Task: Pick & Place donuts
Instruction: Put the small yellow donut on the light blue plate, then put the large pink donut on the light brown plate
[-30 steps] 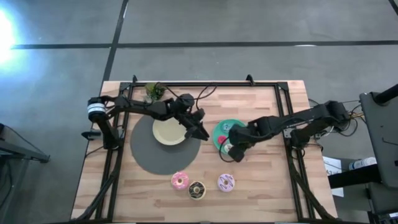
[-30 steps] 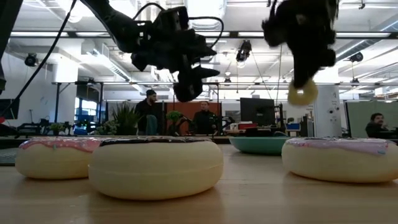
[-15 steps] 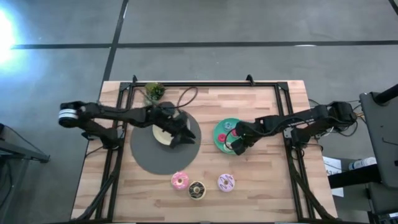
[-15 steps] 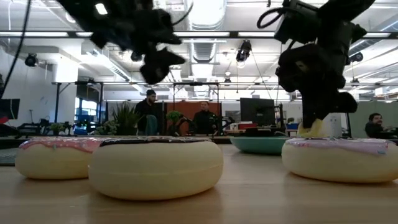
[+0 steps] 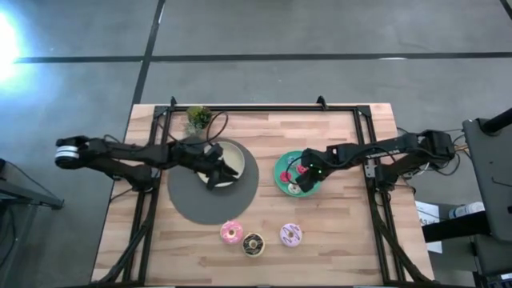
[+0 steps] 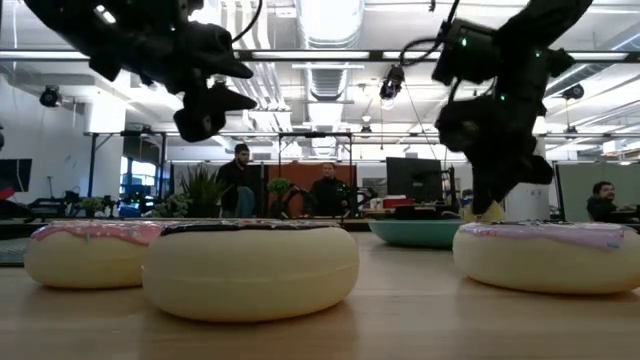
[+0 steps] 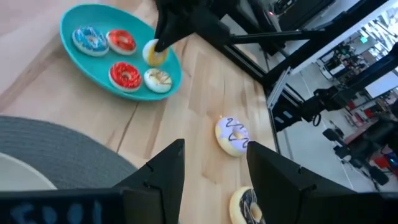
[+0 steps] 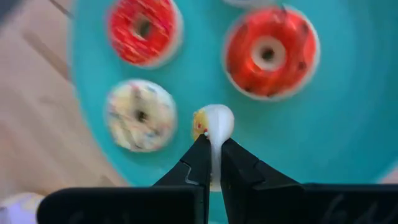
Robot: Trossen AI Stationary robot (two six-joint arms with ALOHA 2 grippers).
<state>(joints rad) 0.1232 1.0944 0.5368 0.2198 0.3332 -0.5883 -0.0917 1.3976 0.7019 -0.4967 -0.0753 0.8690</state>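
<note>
Right gripper (image 8: 212, 160) over the teal plate (image 5: 282, 179), fingers pinching a small yellow donut (image 8: 212, 122) on edge, low above the plate. Four mini donuts lie on the plate: two red (image 8: 270, 52), one white sprinkled (image 8: 140, 114), one blue (image 7: 90, 39).

Left gripper (image 7: 211, 163) hovers over the beige plate (image 5: 230, 150) on the gray mat (image 5: 192, 204), fingers spread, holding nothing.

Three larger donuts wait near the table's front edge: pink (image 5: 232, 233), chocolate (image 5: 254, 244), lilac (image 5: 290, 234). Judged partway done; those three remain.

Wooden table (image 5: 336, 248), a small potted plant (image 5: 197, 118) at the back. Open workshop behind, people seated at desks.
</note>
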